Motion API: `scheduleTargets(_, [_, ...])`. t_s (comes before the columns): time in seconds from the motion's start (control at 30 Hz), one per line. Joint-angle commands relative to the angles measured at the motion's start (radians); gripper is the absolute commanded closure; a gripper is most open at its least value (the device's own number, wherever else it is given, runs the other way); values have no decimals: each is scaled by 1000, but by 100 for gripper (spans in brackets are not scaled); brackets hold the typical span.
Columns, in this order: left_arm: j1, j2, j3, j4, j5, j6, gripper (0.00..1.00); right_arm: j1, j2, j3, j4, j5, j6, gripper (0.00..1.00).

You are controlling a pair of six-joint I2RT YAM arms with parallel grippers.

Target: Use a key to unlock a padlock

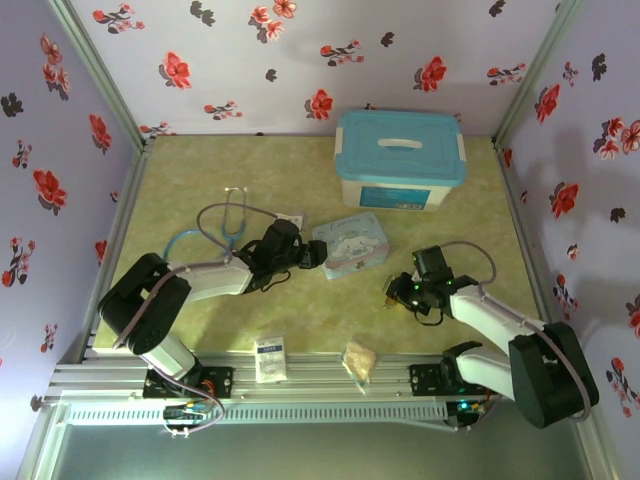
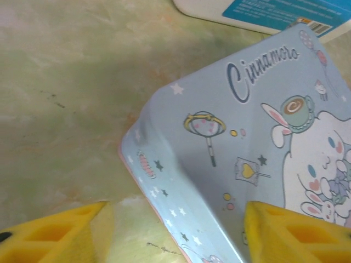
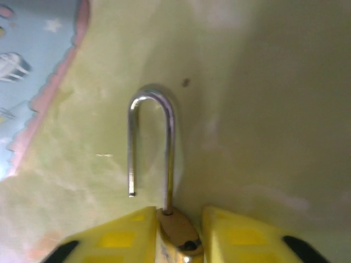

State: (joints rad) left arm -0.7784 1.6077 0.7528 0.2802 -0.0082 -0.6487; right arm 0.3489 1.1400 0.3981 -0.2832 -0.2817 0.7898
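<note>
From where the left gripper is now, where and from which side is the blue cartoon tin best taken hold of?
Probably across its two long, straight side walls, coming down from above: the tin lies flat and low. The open left gripper straddles a rounded corner, where a grip would likely slip, so square the wrist to the walls first.

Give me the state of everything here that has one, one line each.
padlock: shackle open, one leg free of the body
right pincer: partly open, the padlock between its fingers
cartoon tin: lid closed
left pincer: open, a corner of the cartoon tin between its fingers
storage box: lid on
</note>
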Motion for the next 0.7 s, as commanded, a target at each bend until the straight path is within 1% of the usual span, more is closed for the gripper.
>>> scheduleTargets(0.0, [4, -16, 1, -84, 17, -6, 30, -10, 26, 30, -191, 100, -78, 63])
scheduleTargets(0.1, [1, 5, -6, 13, 96, -46, 27, -13, 30, 54, -204, 121, -93, 60])
scheduleTargets(0.17, [-2, 40, 10, 53, 115, -64, 25, -14, 23, 71, -210, 145, -104, 60])
scheduleTargets(0.23, [-2, 80, 43, 50, 125, -65, 24, -14, 2, 86, -214, 161, -110, 59])
scheduleTargets(0.33, [3, 144, 99, 27, 114, -60, 24, -13, -43, 116, -237, 206, -127, 52])
scheduleTargets(0.47, [8, 215, 193, -6, 116, -49, 25, -14, -116, 150, -288, 298, -156, 50])
scheduleTargets(0.67, [23, 266, 324, -71, 117, -24, 25, -15, -205, 148, -292, 338, -160, 48])
